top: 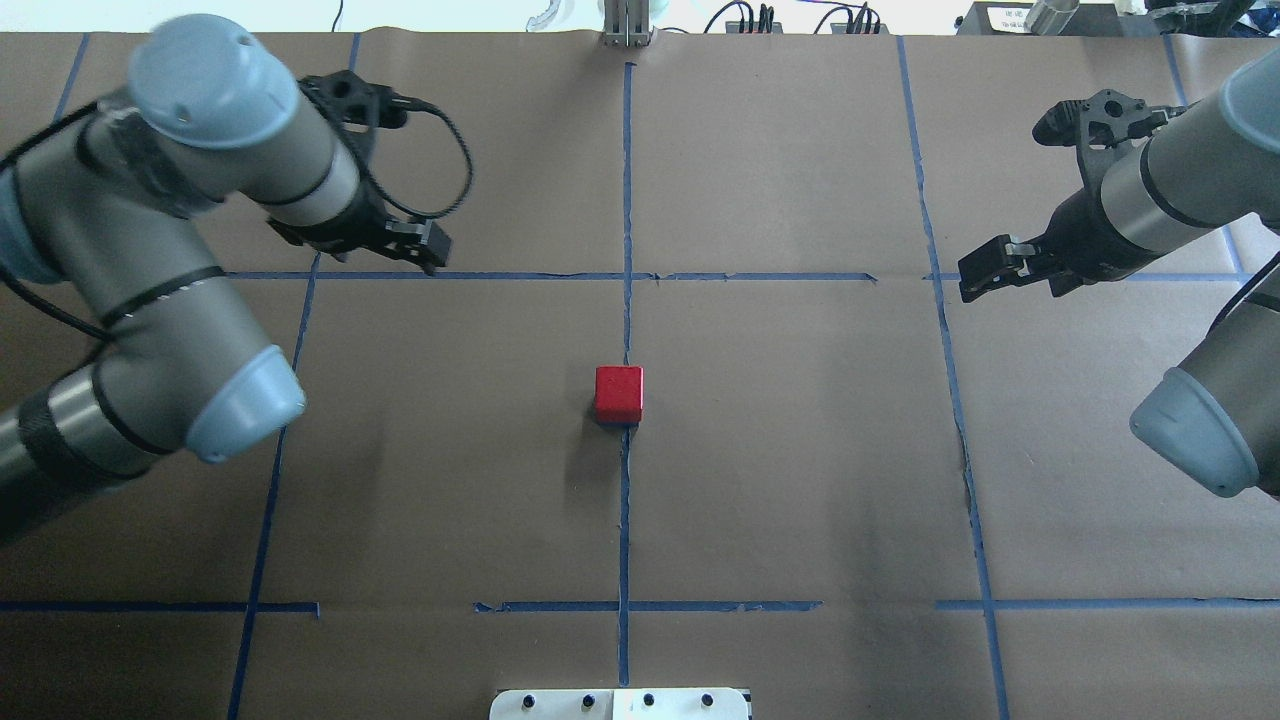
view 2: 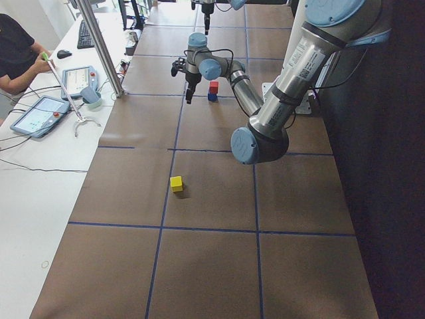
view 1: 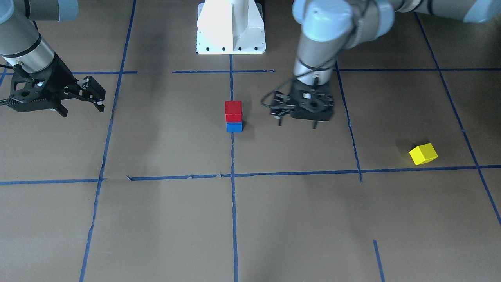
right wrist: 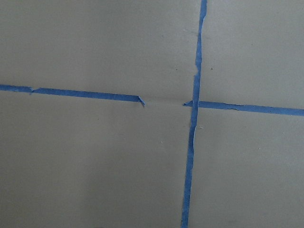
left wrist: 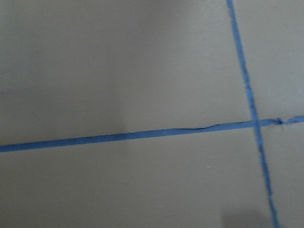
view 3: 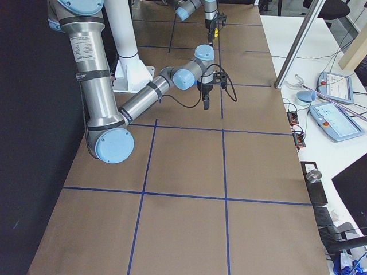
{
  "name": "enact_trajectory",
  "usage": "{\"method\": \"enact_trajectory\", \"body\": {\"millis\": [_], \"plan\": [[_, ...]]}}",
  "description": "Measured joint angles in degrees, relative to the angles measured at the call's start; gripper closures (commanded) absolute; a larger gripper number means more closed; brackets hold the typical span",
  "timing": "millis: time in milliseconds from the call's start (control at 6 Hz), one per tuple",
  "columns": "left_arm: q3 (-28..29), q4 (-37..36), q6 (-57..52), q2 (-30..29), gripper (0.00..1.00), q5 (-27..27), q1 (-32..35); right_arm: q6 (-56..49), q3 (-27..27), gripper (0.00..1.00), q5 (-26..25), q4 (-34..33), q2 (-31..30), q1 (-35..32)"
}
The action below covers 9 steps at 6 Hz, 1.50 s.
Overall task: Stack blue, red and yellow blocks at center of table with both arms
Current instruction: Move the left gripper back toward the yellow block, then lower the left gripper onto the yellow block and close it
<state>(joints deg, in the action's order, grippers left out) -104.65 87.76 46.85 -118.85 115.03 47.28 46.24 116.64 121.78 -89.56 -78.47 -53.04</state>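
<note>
About 2 of the 3 steps are judged to be done. The red block (view 1: 233, 111) is set squarely on the blue block (view 1: 234, 127), and this stack of 2 is standing on the middle tape line (view 1: 233, 203), near the centre of the surface (view 1: 164, 219). The yellow block (view 1: 423, 153) is not yet stacked: it is lying alone on the surface at the robot's left side, well apart from the stack and turned a little against the tape lines. The left gripper (view 1: 296, 122) is held above the surface just beside the stack, between it and the yellow block, pointing down with its fingers spread and nothing between them. The right gripper (view 1: 81, 110) is kept far out at the other side, also spread and empty. What is left, by this judgement, is 1 pick of the yellow block, most probably by the left arm, and its careful placing on the red block, so that the 2 lower blocks are not pushed.
</note>
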Motion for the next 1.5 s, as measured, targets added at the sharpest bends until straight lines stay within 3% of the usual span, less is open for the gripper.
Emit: {"method": "enact_trajectory", "body": {"millis": [333,500,1500], "plan": [[0.57,5.88,-5.31,13.06,0.00,9.53,8.80,-0.08,0.03,0.00,-0.07,0.00,-0.05,-0.11],[2.14,7.73,-5.44,17.28,0.00,11.07,11.63,-0.09,0.09,0.00,-0.15,0.00,-0.15,-0.12],[19.20,23.15,2.70,19.18,0.00,11.51,14.65,0.26,-0.32,0.00,0.03,-0.06,-2.12,-2.40]]}}
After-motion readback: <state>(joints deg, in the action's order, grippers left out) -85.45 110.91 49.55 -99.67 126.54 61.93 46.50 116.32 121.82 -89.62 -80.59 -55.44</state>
